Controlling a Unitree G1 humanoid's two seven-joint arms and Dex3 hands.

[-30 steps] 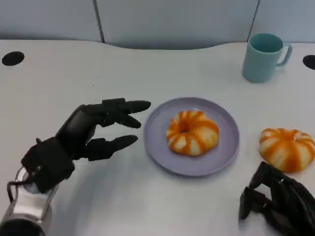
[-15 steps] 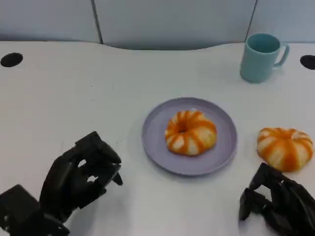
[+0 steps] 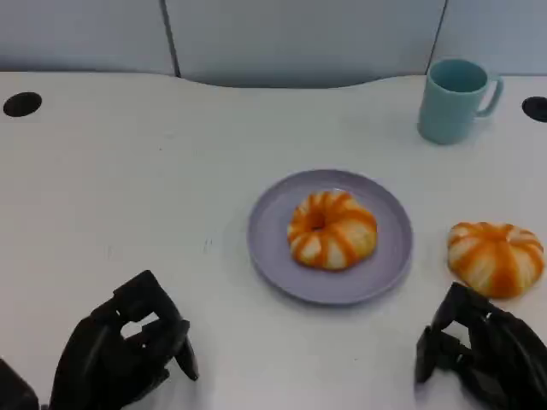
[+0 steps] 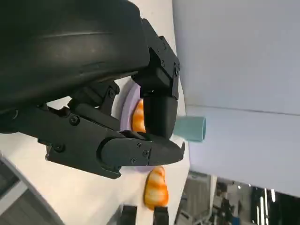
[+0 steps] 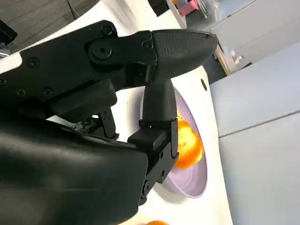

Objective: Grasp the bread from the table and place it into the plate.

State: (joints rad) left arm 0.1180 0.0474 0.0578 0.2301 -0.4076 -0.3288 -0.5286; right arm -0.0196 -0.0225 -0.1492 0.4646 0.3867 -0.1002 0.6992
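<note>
Black jointed left hand (image 3: 128, 354), right hand (image 3: 483, 354), visible screws

The left hand (image 3: 128, 354) sits low at the near left of the surface (image 3: 128, 196), its black fingers curled in on themselves with nothing held between them. In the left wrist view that hand (image 4: 140, 126) shows a rounded black shell with fingers (image 4: 159, 112) bent together and close to one another. The right hand (image 3: 483, 350) rests at the near right edge of the surface, fingers likewise folded in and holding nothing; the right wrist view shows the same hand (image 5: 154, 93) with its fingers (image 5: 183, 44) drawn close.
</note>
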